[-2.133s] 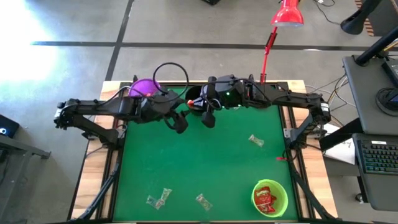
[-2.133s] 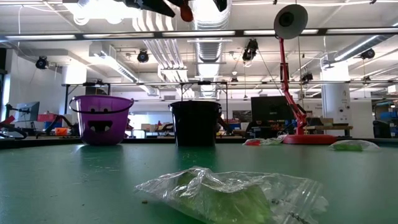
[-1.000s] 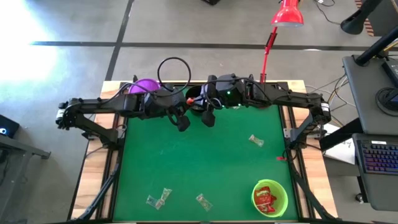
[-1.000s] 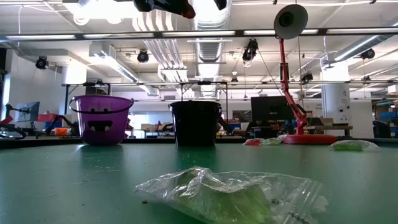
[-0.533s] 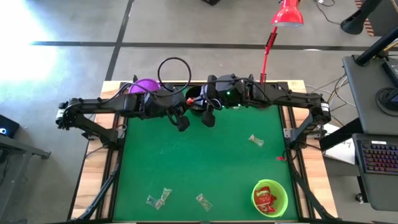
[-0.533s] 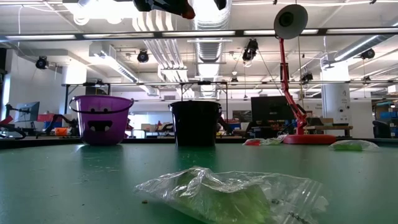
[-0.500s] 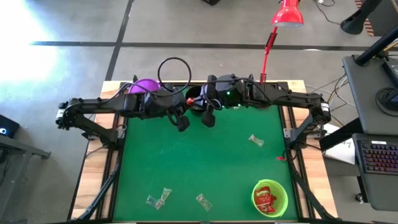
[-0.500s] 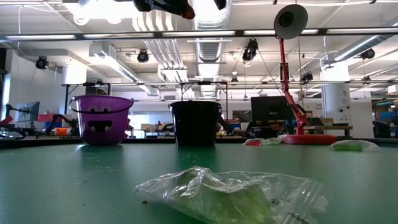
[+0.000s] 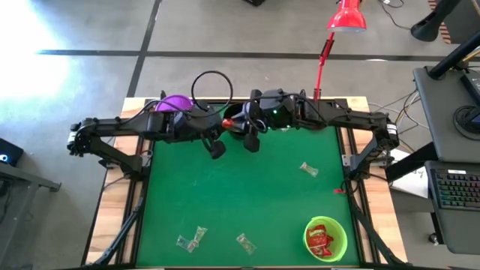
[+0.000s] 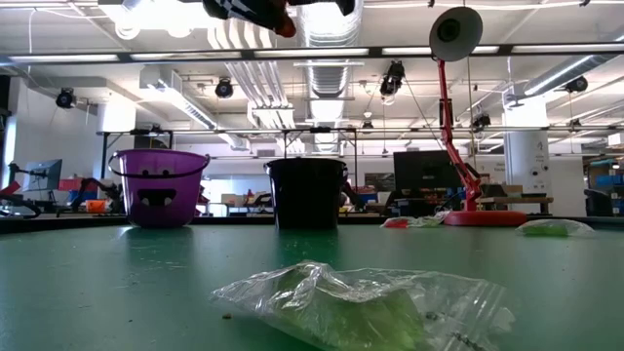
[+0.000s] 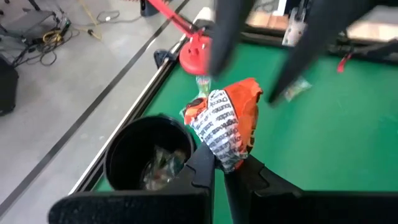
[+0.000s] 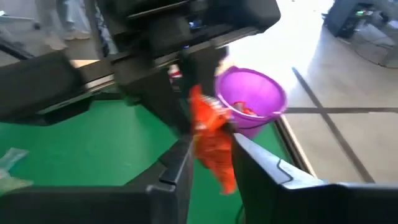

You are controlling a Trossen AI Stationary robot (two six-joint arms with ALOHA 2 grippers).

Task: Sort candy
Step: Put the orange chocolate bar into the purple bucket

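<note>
An orange-and-white wrapped candy (image 11: 227,124) hangs in the air beside the black bowl (image 11: 152,158) at the table's far edge. My left gripper (image 11: 219,171) is shut on it, reaching in from the left. My right gripper (image 12: 211,165) faces it from the right and stands open, one finger on each side of the candy's other end (image 12: 210,140). In the high view the candy (image 9: 227,121) shows as a red spot between the two arms. More candy in clear wrappers (image 9: 309,169) (image 9: 191,238) (image 9: 245,241) lies on the green mat. My left gripper pinches one end of the candy's wrapper (image 11: 217,155) between its two fingers. The fingers slant down from the table's left. The rest of the wrapper sticks out past the fingertips, lifted clear of the table and next to the black bowl's rim.
The purple bowl (image 9: 174,103) stands at the far edge, left of the black bowl. A green bowl (image 9: 325,238) with red candy sits at the near right. A red lamp (image 9: 346,16) stands on the table at its far edge. A clear-wrapped candy (image 10: 361,307) lies close to the low camera.
At the top of the low view the orange candy has shifted a little down and left together with my left gripper, which has tipped slightly further down. Nothing on the table has moved.
</note>
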